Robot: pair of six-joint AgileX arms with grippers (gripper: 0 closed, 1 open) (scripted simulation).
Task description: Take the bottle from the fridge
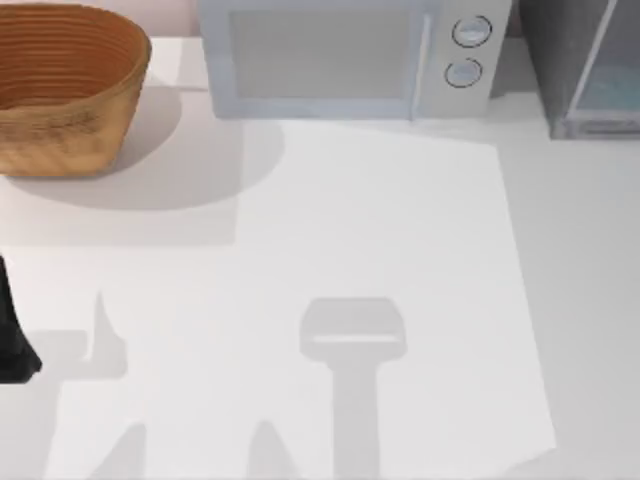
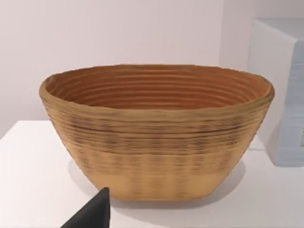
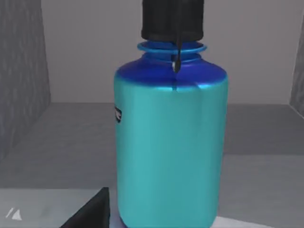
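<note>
The bottle (image 3: pixel 171 142) stands upright on the fridge's grey floor, with a cyan-teal body, a bright blue shoulder and a dark round cap. The right wrist view looks straight into the fridge's inside (image 3: pixel 28 95) from close by. A dark part of my right gripper (image 3: pixel 90 211) shows just in front of the bottle, apart from it. In the top view the fridge (image 1: pixel 555 60) is at the table's back right corner, with its silver-framed door (image 1: pixel 600 75). My left arm (image 1: pixel 12 345) is parked at the table's left edge, and its gripper (image 2: pixel 92 213) faces the basket.
A woven brown basket (image 1: pixel 60 90) (image 2: pixel 156 137) stands at the back left. A light grey microwave (image 1: pixel 340 55) with two round dials sits at the back middle, next to the fridge. The white table (image 1: pixel 330 230) carries shadows in front.
</note>
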